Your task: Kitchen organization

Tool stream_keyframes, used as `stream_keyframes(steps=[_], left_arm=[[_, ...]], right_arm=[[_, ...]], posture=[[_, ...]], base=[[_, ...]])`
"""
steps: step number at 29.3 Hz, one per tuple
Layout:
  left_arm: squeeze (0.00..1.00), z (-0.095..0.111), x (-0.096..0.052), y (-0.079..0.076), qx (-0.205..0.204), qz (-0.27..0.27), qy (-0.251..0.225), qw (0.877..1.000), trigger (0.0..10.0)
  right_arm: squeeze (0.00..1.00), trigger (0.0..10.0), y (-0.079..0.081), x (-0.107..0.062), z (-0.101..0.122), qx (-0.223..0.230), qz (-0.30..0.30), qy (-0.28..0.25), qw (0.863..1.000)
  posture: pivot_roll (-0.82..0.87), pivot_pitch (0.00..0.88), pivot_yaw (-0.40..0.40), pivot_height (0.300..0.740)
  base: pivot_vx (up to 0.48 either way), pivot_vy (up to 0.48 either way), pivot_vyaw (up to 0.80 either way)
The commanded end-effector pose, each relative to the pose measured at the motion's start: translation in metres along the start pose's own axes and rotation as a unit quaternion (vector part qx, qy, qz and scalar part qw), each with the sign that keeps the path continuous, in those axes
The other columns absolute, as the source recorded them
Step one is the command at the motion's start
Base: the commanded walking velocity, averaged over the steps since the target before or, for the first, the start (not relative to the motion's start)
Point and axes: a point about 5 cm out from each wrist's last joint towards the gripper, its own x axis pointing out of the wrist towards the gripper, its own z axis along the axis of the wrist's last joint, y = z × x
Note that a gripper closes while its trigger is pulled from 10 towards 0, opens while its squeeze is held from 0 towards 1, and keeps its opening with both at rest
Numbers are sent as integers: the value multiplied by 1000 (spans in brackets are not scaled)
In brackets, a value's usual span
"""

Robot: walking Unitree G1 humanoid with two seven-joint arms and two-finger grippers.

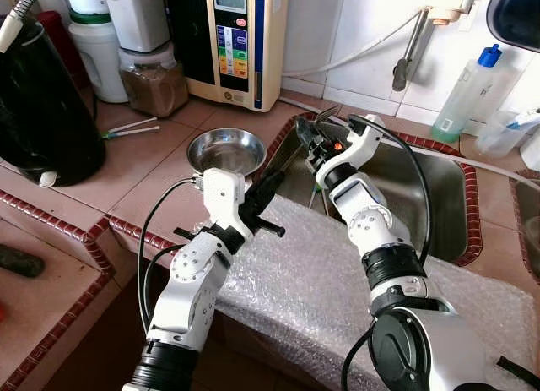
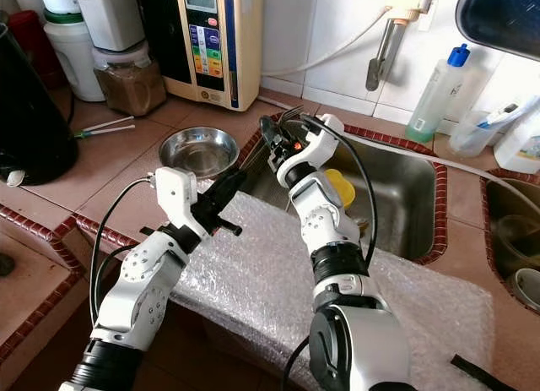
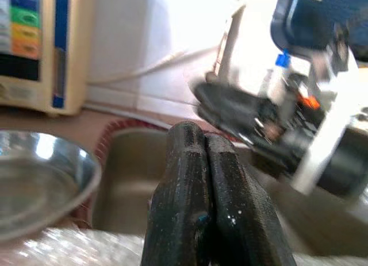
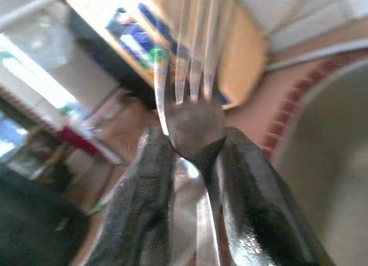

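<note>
- The fork [image 4: 192,114] is polished metal, its tines bright, pinched between the right hand's [image 4: 192,162] glossy black fingers [image 4: 256,203].
- The left hand's [image 3: 207,191] fingers [image 3: 181,191] are matt black with a rough, grainy grip, pressed together.
- The bowl [image 1: 226,150] near the sink's left edge is shiny, mirror-like steel.
- The sink [image 1: 430,188] is dull brushed steel.
- The tabletop [image 1: 152,167] is smooth matt terracotta tile, edged in glossy red-brown trim.
- The wrap [image 1: 321,298] over the tabletop's front edge is clear, bumpy bubble plastic.
- The wall [image 1: 363,28] is glossy white tile.
- The bottle [image 1: 464,91] at the back edge is translucent plastic.
</note>
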Motion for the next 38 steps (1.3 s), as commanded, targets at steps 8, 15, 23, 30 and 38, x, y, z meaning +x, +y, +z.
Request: stream_keyframes(steps=[8, 15, 23, 30, 38], left_arm=[[0, 6, 3, -2, 12, -7, -12, 1000, 10000], [1000, 6, 2, 0, 9, -4, -10, 1000, 10000], [1000, 6, 0, 3, 14, 4, -5, 1000, 10000], [1000, -3, -5, 0, 14, -35, 42, 998, 10000], [1000, -13, -10, 1, 54, -72, 94, 991, 10000]], right_arm=[[0, 0, -3, -1, 4, -19, -5, -11, 1000], [0, 0, -13, -3, 10, -39, -39, -24, 998], [0, 0, -33, -9, 21, -68, -102, -39, 992], [0, 0, -45, -14, 38, -197, -137, -53, 969], [0, 0, -76, -33, 20, -340, -210, 28, 916]], posture=[[98, 0, -28, 740], [104, 0, -28, 740], [110, 0, -30, 740], [117, 0, -28, 740], [121, 0, -24, 740]], base=[[0, 0, 0], [0, 0, 0], [0, 0, 0], [0, 0, 0], [0, 0, 0]])
